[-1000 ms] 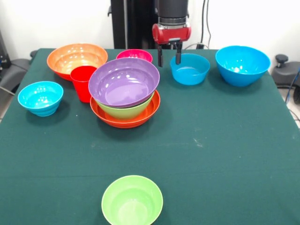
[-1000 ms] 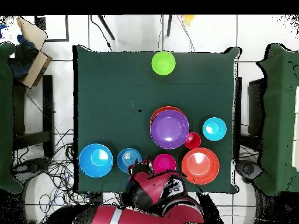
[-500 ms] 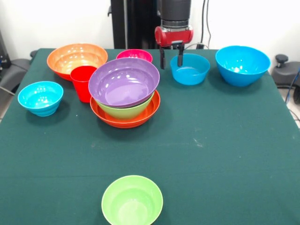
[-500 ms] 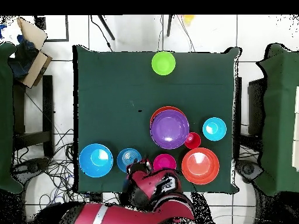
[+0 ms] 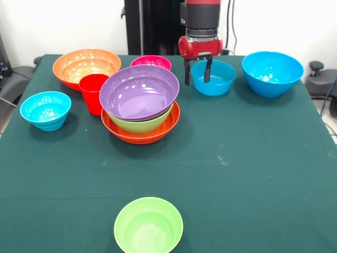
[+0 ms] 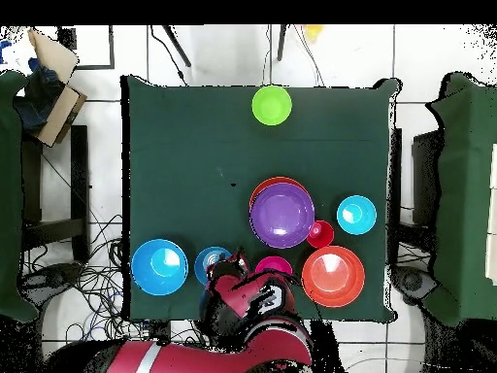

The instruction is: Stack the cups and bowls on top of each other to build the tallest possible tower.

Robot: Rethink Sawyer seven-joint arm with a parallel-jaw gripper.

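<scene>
My gripper is open over the left rim of the middle blue bowl, one finger outside the rim and one over its inside. The tower has a purple bowl nested on a green bowl in a wide orange bowl. The red cup stands just left of it. The second orange bowl and the magenta bowl sit behind. A small blue bowl is at the left, a large blue bowl at the right, and a green bowl at the front. Overhead, the arm partly covers the middle blue bowl.
The table's far edge lies just behind the gripper. The black pedestal stands behind it. The overhead view shows a cardboard box and cables on the floor beside the table.
My gripper has moved to the right in the front view and come lower, from beside the magenta bowl to the middle blue bowl's left rim. No bowl has moved.
</scene>
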